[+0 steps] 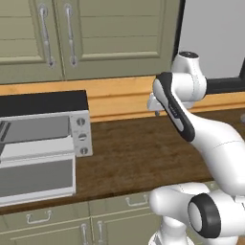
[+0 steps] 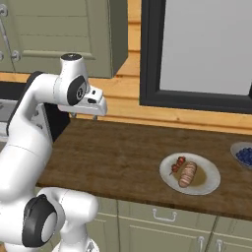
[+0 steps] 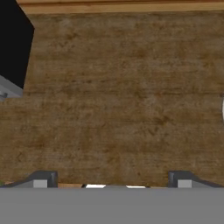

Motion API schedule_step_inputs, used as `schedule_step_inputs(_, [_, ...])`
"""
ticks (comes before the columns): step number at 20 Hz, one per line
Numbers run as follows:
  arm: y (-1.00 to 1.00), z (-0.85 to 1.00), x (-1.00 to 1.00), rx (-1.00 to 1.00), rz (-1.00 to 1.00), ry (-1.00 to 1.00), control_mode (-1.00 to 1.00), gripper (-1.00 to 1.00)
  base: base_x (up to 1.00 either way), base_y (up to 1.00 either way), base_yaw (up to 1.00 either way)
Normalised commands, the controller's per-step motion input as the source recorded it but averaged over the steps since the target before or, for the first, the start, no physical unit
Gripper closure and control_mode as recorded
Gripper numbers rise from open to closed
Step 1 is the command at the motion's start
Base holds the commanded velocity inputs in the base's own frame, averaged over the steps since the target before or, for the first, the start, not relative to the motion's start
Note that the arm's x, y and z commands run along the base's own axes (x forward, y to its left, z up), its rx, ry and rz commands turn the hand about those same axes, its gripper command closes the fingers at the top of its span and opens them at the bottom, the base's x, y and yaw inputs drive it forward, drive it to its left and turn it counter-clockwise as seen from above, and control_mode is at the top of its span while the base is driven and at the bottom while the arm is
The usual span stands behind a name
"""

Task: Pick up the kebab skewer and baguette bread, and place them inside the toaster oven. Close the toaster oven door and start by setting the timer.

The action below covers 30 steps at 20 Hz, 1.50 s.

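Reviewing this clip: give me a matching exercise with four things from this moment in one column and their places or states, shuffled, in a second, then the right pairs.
Things:
1. toaster oven door
2. baguette bread
3. gripper
4. blue bowl

States or places:
A. at the counter's far right edge
B. dropped open, hanging forward
C. jaws wide apart, holding nothing, above bare counter
D. lying on the white plate beside the kebab skewer

Pairs: 1-B, 2-D, 3-C, 4-A

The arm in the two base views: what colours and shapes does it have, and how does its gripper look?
The arm has rounded, glossy white segments joined by dark grey or black joints, with round black caps at the base joints. A black panel runs along one link. The gripper has two small grey, blocky finger tips. No cables are visible.
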Motion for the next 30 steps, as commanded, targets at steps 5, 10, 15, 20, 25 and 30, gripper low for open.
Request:
schedule_step_inputs(5, [0.00, 0.00, 0.00, 0.00, 0.00, 0.00, 1.00, -1.00, 0.00, 0.29, 0.00])
schedule_step_inputs(10, [0.00, 0.00, 0.00, 0.00, 0.00, 0.00, 1.00, -1.00, 0.00, 0.40, 0.00])
schedule_step_inputs(15, [0.00, 0.00, 0.00, 0.00, 0.00, 0.00, 1.00, -1.00, 0.00, 0.44, 0.00])
schedule_step_inputs(20, [0.00, 0.00, 0.00, 0.00, 0.00, 0.00, 1.00, -1.00, 0.00, 0.07, 0.00])
schedule_step_inputs(25, [0.00, 0.00, 0.00, 0.00, 0.00, 0.00, 1.00, -1.00, 0.00, 0.00, 0.00])
schedule_step_inputs(30, [0.00, 0.00, 0.00, 0.00, 0.00, 0.00, 1.00, -1.00, 0.00, 0.00, 0.00])
